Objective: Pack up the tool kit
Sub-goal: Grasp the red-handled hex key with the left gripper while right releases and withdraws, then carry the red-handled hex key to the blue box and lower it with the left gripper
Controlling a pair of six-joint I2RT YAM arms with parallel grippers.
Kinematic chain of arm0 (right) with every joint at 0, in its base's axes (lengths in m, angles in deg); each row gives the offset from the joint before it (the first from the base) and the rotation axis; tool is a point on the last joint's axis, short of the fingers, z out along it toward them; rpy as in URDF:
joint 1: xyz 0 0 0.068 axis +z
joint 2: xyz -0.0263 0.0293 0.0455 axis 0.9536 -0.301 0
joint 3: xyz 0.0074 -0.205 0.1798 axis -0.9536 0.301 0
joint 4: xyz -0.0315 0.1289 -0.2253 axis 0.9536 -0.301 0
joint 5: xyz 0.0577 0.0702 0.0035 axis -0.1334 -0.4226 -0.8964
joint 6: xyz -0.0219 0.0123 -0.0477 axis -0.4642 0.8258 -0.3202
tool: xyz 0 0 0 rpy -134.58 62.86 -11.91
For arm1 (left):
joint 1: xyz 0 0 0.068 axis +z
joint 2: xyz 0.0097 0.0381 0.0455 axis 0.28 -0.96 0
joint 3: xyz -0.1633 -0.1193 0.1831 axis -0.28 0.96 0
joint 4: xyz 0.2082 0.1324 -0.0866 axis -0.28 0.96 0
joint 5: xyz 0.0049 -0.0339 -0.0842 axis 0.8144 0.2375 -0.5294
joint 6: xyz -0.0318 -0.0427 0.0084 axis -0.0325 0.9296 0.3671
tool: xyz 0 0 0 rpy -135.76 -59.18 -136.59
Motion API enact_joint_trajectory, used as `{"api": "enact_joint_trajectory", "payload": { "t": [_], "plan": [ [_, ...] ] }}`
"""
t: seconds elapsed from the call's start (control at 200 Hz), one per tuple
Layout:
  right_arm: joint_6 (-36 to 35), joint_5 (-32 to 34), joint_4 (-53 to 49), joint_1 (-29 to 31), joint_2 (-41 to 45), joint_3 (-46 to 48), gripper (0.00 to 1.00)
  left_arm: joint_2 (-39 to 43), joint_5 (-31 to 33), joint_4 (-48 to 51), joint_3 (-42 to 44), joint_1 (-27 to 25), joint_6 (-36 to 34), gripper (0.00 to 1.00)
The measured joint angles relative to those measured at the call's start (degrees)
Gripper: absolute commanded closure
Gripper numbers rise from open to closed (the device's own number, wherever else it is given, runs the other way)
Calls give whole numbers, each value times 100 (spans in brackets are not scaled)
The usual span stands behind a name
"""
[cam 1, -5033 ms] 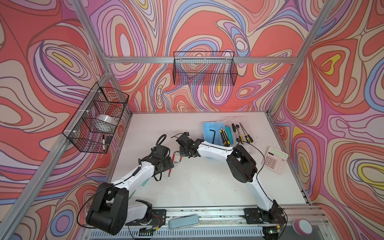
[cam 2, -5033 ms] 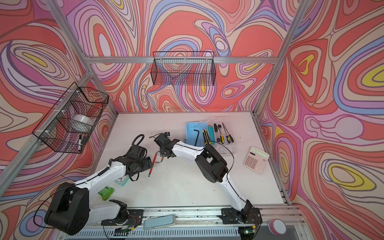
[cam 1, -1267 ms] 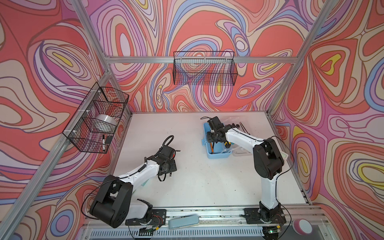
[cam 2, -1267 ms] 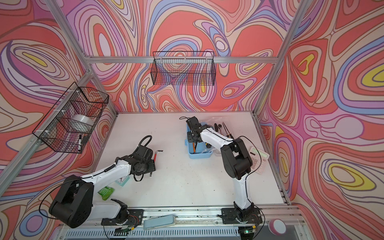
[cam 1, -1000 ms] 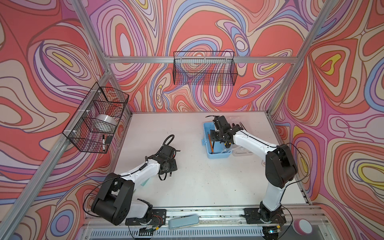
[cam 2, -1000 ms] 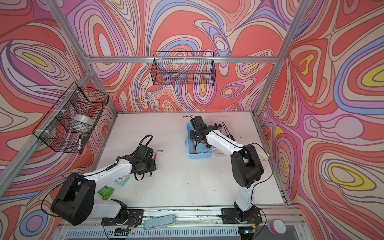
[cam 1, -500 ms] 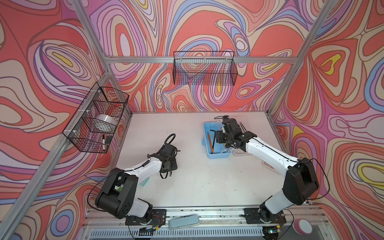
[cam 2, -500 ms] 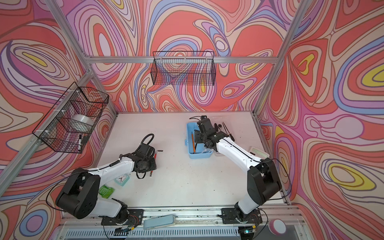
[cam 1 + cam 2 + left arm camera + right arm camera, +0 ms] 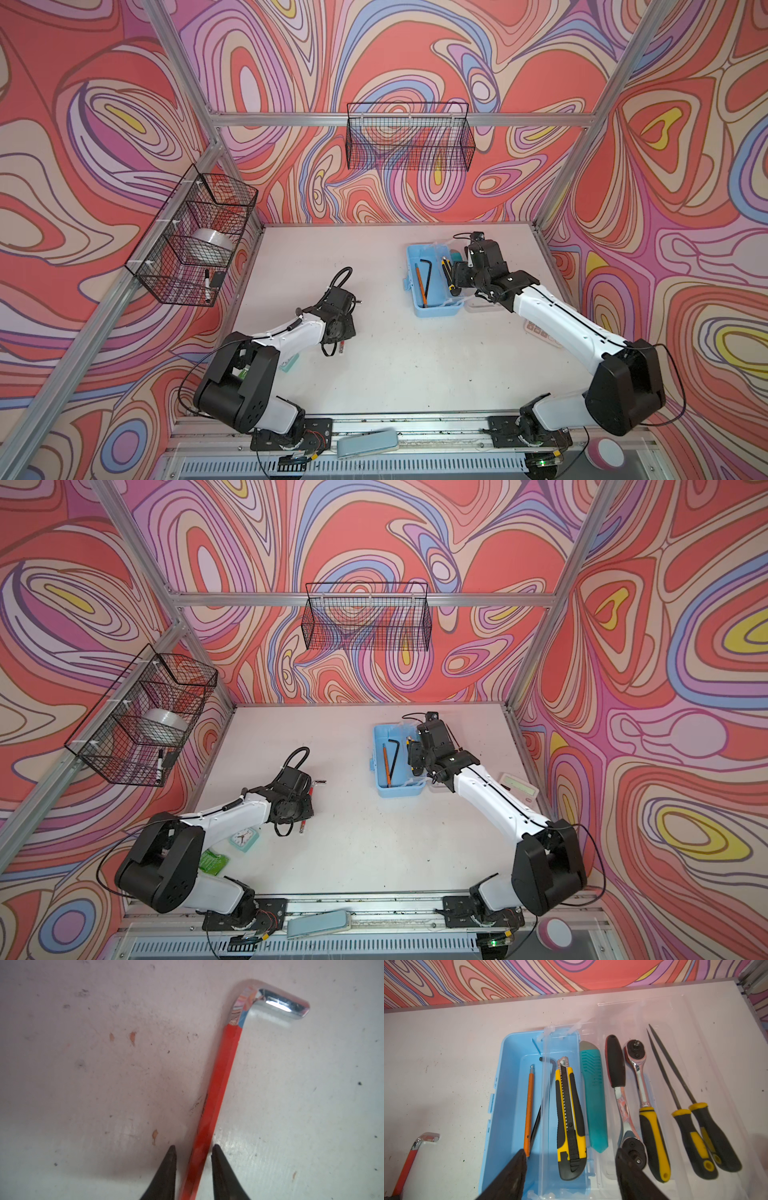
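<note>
The tool kit case (image 9: 436,309) (image 9: 399,791) (image 9: 508,1084) lies open at the back right, its clear lid (image 9: 675,1022) flat beside it. Inside lie an orange hex key (image 9: 529,1105), a black hex key (image 9: 548,1064) and a yellow utility knife (image 9: 570,1118). A teal knife (image 9: 593,1095), two ratchets (image 9: 618,1076) (image 9: 641,1088) and two screwdrivers (image 9: 689,1132) rest on the lid side. My right gripper (image 9: 570,1150) (image 9: 457,276) hovers open over the case. My left gripper (image 9: 193,1147) straddles a red hex key (image 9: 220,1076) (image 9: 303,825) on the table, one finger touching it, a gap at the other.
A green clock (image 9: 245,838) and a green packet (image 9: 214,862) lie under the left arm. A pink calculator (image 9: 519,789) sits by the right wall. Wire baskets hang on the left wall (image 9: 195,245) and the back wall (image 9: 409,141). A pedal (image 9: 365,442) lies on the front rail.
My right gripper has moved up over the case and opened wider, its elbow swinging out to the right. My left jaws have narrowed around the red hex key.
</note>
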Motion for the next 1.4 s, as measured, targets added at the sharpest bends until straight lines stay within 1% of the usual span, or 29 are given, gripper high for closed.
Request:
{"api": "enact_joint_trajectory", "payload": {
  "t": [0.145, 0.26, 0.546, 0.776, 0.996, 1.157, 1.262, 1.397],
  "plan": [
    [-11, -37, 37, -365, 289, 168, 27, -17, -151, -57, 0, -2, -35, 95],
    [-11, -120, 44, -737, 461, 278, 27, -13, -236, -81, 0, -28, -17, 99],
    [-50, -496, 76, -1495, 730, 595, 26, 79, -518, -107, 11, -52, 74, 100],
    [-76, -828, 188, -1993, 754, 686, 26, 83, -678, -107, -70, -260, 328, 100],
    [-94, -1220, 400, -2396, 767, 787, 25, -96, -704, -195, -815, -673, 610, 100],
    [-94, -1539, 592, -2712, 778, 914, 25, -378, -717, -343, -1423, -981, 833, 100],
    [-87, -1749, 737, -2935, 782, 1038, 25, -695, -748, -413, -1845, -1130, 975, 100],
    [-72, -1978, 852, -3147, 769, 1178, 25, -1366, -868, -474, -2636, -1281, 1093, 100]
  ]
}}
